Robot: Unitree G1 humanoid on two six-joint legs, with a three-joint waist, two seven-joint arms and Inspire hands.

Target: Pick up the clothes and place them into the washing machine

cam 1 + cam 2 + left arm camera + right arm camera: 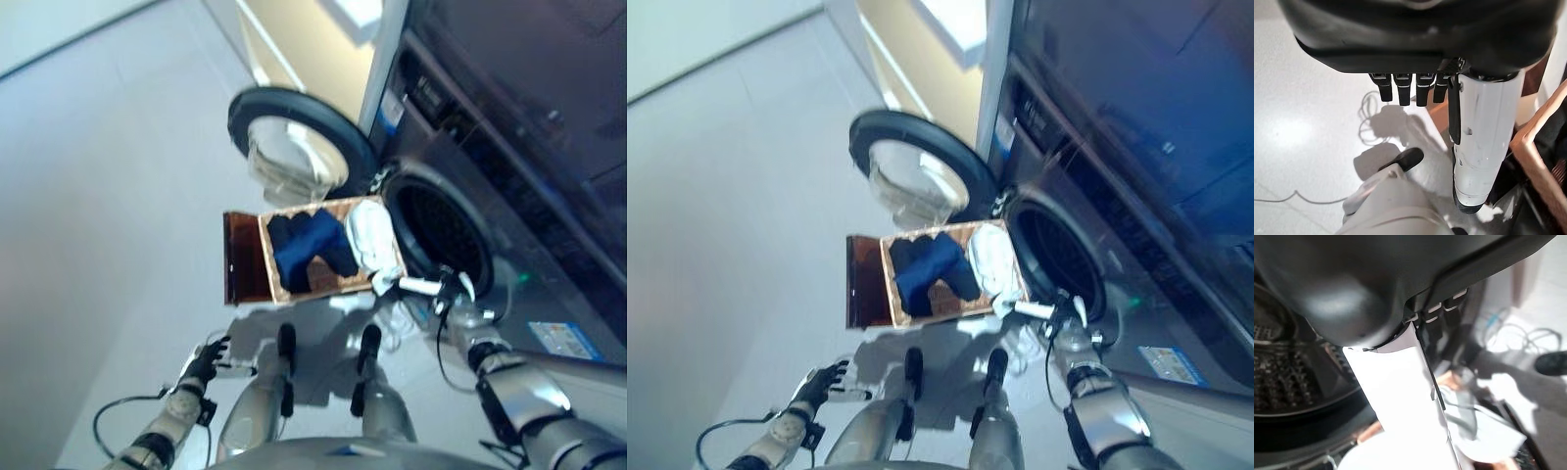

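A wooden basket stands on the floor in front of the washing machine. In it lie dark blue clothes and, at the machine's side, a white garment. The round door is swung open, and the dark drum opening shows beside the basket. My right hand hovers at the basket's near corner by the drum, open, holding nothing. Its white-covered thumb points over the white cloth. My left hand hangs low to the left over the floor, open and apart from the basket.
A dark brown flap stands out from the basket's left side. A pale cabinet lies beyond the door. Light grey floor spreads to the left. A sticker marks the machine's front.
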